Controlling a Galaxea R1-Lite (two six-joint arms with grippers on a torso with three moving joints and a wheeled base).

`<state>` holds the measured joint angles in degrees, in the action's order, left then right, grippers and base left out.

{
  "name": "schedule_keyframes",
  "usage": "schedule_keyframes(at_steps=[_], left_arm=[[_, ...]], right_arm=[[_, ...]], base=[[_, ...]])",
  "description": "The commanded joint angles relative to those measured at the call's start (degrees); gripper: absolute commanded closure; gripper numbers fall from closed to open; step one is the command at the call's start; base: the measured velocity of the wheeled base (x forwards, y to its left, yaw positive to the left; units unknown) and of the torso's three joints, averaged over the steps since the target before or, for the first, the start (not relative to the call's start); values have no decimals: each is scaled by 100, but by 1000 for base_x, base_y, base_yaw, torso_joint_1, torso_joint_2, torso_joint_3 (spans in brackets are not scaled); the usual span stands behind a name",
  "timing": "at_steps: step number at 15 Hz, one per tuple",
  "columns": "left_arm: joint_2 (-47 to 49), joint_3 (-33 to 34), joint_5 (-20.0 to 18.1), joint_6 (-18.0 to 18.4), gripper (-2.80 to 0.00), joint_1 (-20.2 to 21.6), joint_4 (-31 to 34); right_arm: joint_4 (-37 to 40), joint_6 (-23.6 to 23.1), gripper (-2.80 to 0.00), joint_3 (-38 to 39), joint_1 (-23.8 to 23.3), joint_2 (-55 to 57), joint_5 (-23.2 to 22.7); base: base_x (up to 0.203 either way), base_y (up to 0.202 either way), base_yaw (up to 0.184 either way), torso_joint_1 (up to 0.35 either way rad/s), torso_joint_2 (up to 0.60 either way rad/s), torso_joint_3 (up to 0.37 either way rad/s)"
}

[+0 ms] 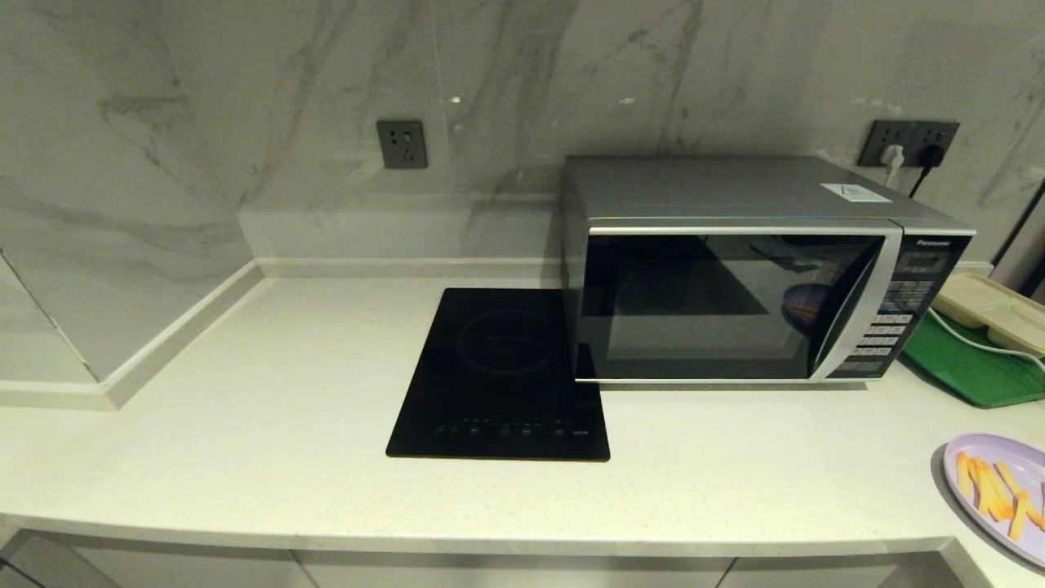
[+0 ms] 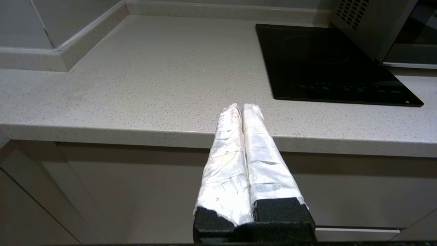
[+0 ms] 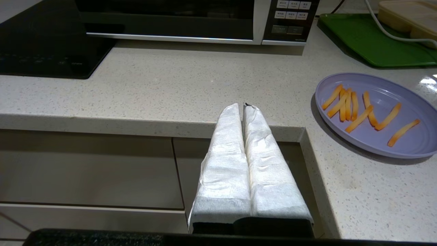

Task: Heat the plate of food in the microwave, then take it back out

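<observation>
The microwave [image 1: 735, 278] is a silver-grey Panasonic box at the back right of the counter, its dark glass door closed; its lower front [image 3: 191, 24] also shows in the right wrist view. The plate of food [image 1: 1000, 490], pale lilac with thin orange fries, lies at the counter's front right corner. My right gripper [image 3: 243, 106] hangs shut and empty before the counter's front edge, left of the plate of food [image 3: 379, 116]. My left gripper [image 2: 241, 106] is shut and empty at the front edge, left of the cooktop. Neither arm shows in the head view.
A flat black glass cooktop [image 1: 502, 376] lies left of the microwave. A green tray [image 1: 971, 367] carrying a beige compartment tray [image 1: 992, 310] and a white cable [image 1: 980, 343] sits to the microwave's right. Wall sockets [image 1: 906, 143] are behind. Cabinet fronts [image 3: 85, 171] run below the counter.
</observation>
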<state>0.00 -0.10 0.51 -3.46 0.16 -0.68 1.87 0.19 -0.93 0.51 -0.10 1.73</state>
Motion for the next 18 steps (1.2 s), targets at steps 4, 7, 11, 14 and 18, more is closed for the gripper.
schedule_keyframes(at_steps=[4,7,11,14,18], left_arm=[[0,1,2,-5,0,2,-2],[0,1,2,-5,0,2,-2],[0,1,2,-5,0,2,-2],[0,1,2,-5,0,2,5],[0,1,2,-5,0,2,-2]], right_arm=[[16,-18,0,-4,2,10,-6],[28,-1,0,-4,2,10,-6],[24,28,0,-4,2,10,3],[56,48,0,-13,2,10,9],[34,324,0,-13,2,12,38]], base=[[0,0,0,0,0,0],[0,0,0,0,0,0],[0,0,0,0,0,0],[0,0,0,0,0,0],[0,0,0,0,0,0]])
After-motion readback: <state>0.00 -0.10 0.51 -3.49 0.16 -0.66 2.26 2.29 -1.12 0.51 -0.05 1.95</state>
